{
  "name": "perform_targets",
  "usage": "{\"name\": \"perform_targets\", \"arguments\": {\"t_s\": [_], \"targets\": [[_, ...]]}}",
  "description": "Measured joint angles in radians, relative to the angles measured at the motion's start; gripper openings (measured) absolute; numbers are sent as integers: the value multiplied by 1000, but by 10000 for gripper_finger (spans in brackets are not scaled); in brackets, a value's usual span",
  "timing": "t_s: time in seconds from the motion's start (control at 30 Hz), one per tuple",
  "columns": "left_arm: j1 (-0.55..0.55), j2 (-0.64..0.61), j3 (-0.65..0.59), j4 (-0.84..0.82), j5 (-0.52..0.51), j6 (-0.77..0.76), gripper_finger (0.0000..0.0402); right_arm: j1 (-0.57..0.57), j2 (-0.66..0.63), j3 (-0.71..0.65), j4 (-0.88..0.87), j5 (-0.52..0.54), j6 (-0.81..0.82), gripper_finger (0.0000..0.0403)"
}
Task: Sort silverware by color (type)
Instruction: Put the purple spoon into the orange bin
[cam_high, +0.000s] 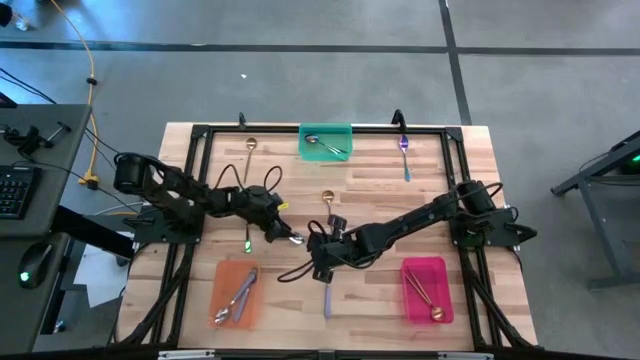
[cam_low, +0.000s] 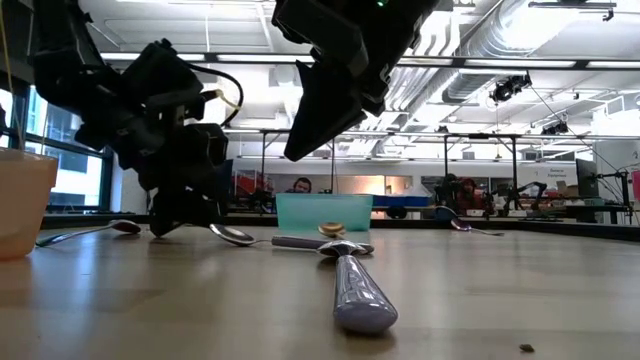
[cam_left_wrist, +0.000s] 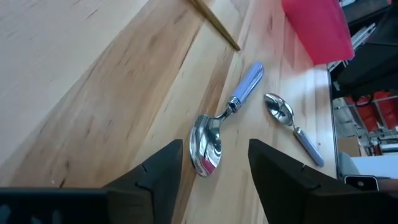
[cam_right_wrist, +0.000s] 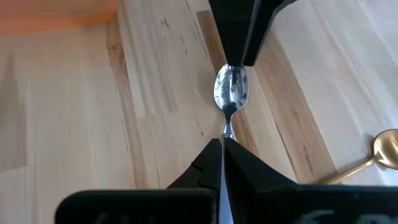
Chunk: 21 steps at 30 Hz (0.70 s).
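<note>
My left gripper (cam_high: 283, 230) (cam_left_wrist: 215, 148) is low over the table's middle and open. Its fingers stand on either side of the bowl (cam_left_wrist: 205, 149) of a silver spoon (cam_high: 294, 239) with a pale lavender handle (cam_left_wrist: 249, 84); I see no touch. The spoon lies flat on the wood. My right gripper (cam_high: 320, 268) (cam_right_wrist: 222, 142) is shut on nothing and, in the low view, hangs above the table (cam_low: 297, 150), over that spoon's handle end. A second lavender-handled spoon (cam_high: 327, 296) (cam_low: 355, 290) lies flat toward the near edge.
An orange tray (cam_high: 237, 293) near left holds lavender-handled spoons. A pink tray (cam_high: 427, 290) near right holds a gold spoon, and a green tray (cam_high: 325, 142) at the far edge holds a silver one. Loose spoons: gold (cam_high: 250, 150), gold (cam_high: 327, 200), purple (cam_high: 404, 152).
</note>
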Motion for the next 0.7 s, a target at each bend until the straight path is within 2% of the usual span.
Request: {"name": "perform_targets", "arguments": {"t_s": [0.4,0.57,0.7], "targets": [[-20,8,1,-37,-23,18,172,0,0,0,1,0,-2,1],[-35,10,69,-203,-21,89,172,0,0,0,-16,-32,9,1],[-38,10,130,-326,-19,134,172,7,9,0,-95,-38,49,1]]}}
